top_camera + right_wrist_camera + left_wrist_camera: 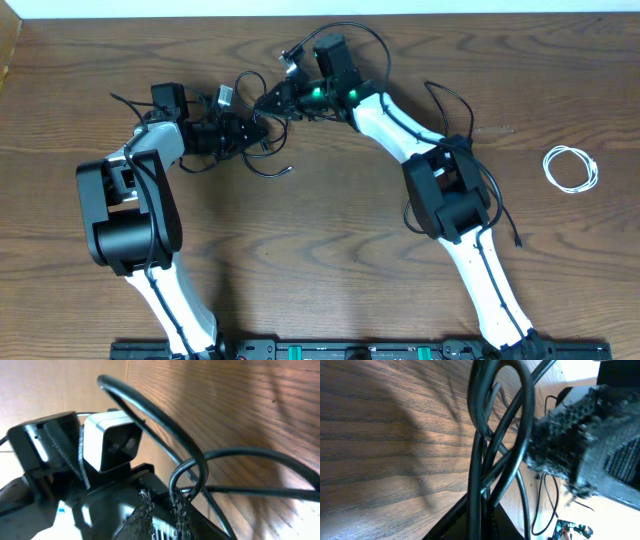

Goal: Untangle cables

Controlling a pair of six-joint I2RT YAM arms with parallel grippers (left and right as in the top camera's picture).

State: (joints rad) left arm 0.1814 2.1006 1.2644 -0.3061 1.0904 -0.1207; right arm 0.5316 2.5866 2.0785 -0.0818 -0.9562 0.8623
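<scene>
Cables sit clamped in your closed left pincer while the right pincer opens slightly at a loop; pulling apart risks tightening the knot.

Black cables: thin cords tangled in overlapping loops at the table's far centre, one loose end with a small plug trailing nearer. White cable: neatly coiled, flat, well apart to the tangle's right.

Both pincers meet at tangled black cables; white cable lies apart.
</scene>
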